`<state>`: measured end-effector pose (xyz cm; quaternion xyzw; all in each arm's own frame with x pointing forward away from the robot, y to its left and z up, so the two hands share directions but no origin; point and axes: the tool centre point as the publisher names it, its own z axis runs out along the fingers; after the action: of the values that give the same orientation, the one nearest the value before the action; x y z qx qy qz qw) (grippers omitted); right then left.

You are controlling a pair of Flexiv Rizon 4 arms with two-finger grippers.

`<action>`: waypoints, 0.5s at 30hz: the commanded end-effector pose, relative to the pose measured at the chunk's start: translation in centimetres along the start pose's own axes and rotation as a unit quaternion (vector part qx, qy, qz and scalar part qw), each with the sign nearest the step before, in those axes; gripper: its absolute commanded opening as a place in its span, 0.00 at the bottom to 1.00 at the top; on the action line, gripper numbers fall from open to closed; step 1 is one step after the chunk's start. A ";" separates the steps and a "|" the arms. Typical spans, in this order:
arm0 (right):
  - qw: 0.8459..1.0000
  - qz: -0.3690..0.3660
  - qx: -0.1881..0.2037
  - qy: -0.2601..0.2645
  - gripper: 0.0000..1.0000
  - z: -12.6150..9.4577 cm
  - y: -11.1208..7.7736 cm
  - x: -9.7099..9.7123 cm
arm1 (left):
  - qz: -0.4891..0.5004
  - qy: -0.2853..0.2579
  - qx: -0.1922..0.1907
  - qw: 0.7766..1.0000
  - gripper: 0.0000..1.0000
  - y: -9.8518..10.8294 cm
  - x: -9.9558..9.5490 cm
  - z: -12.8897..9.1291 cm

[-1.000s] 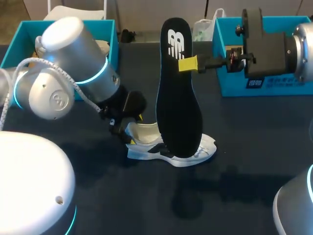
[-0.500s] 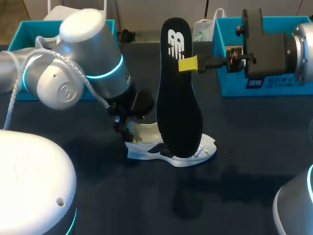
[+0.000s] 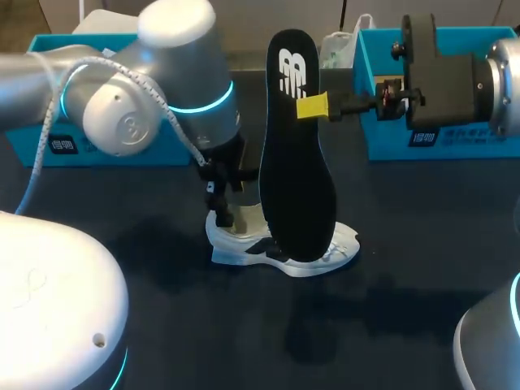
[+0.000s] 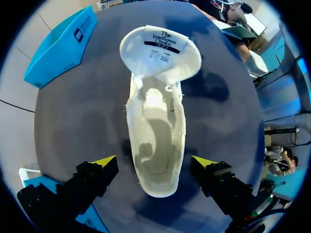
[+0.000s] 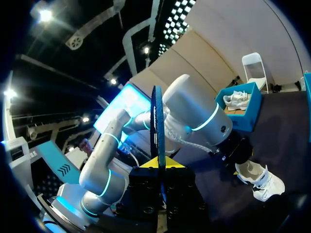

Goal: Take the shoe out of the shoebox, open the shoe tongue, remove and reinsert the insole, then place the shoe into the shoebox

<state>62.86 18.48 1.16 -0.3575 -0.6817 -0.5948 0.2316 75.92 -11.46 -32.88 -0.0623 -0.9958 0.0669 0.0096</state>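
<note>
Evidently the shoe [image 4: 155, 141] lies out on the table [image 3: 422, 244], tongue open, emptied; the right gripper [image 3: 313, 106] clamps the insole [image 3: 296, 171] upright, the left gripper [image 4: 154, 161] hovers spread over the shoe, and reinsertion and packing remain.

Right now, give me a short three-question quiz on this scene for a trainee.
1. Fill the gap: the open left pincer hangs over the white fabric ____.
2. Pick one: the upright black foam insole is gripped by A, the left pincer; B, the right pincer; C, nothing.
3. True or false: the white tongue is folded shut over the opening.
Key: 1 sneaker; 2 B; 3 false, the tongue is pulled open.
</note>
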 end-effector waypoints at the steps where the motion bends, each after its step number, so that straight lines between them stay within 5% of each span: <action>1: 1.000 0.001 0.000 -0.001 0.00 0.3 0.0 0.0 | -0.006 0.001 -0.015 1.000 1.00 -0.2 -0.3 -0.2; 15: 1.000 0.001 0.000 -0.001 0.00 0.3 0.0 0.0 | -0.008 -0.005 -0.025 1.000 1.00 -0.1 -0.2 0.0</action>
<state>62.85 18.48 1.16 -0.3575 -0.6817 -0.5948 0.2316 76.10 -11.49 -32.83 -0.0544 -0.9976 0.0431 0.0034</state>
